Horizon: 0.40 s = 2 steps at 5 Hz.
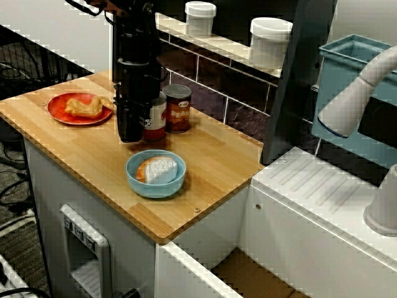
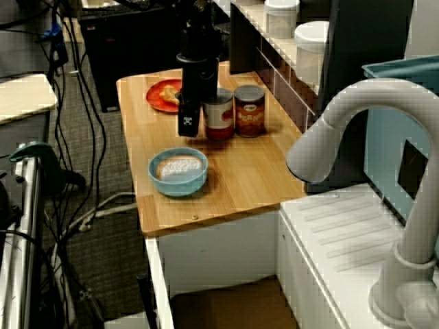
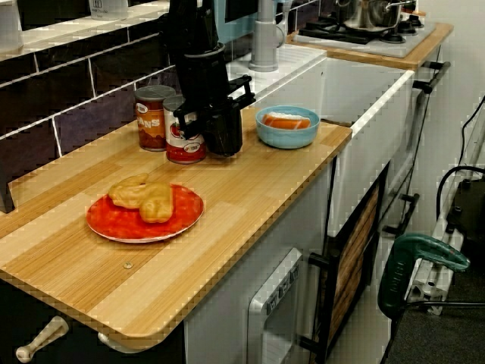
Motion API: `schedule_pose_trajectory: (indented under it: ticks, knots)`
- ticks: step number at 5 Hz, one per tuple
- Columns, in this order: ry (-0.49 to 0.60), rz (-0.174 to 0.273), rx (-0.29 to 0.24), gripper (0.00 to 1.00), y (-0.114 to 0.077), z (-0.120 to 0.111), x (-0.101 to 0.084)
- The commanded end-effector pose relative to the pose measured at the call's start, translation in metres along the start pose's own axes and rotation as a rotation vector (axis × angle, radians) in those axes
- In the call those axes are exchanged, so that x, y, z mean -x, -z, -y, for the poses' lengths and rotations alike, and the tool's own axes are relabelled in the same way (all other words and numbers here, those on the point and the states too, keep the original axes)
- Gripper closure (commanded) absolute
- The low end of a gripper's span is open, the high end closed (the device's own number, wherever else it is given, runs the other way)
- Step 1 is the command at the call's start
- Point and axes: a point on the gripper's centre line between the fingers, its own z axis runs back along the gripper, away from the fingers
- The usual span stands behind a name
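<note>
We record the black gripper [image 1: 129,131] hanging upright, low over the smooth wooden counter [image 1: 214,162], just beside a cylindrical red-labelled tin [image 1: 156,118] (claw width cannot be told).

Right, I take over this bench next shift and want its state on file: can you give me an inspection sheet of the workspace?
Surface: light wooden countertop, carrying the cans, bowl and plate.
Job's things: red-and-white labelled tin can, upright, close against the gripper; brown-labelled tin can, upright beside it.
Clutter: round blue bowl holding a white-and-orange food piece; round red plate with a golden pastry.
Grippers: black gripper lowered near the countertop beside the red-and-white can; open or shut cannot be told.
Cables: loose cables on the floor beside the counter.
Surroundings: grey tap over a white sink; white lidded jars on the back shelf; green power tool low down.
</note>
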Motion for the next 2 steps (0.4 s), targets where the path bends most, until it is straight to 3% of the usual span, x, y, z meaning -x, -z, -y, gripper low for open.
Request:
schedule_pose_trajectory:
  ticks: [1,2]
  knots:
    - [-0.003,0.083,-0.08,0.46,-0.028,-0.012,0.022]
    - [-0.002,0.09,-0.122,0.0,-0.031,-0.022,0.037]
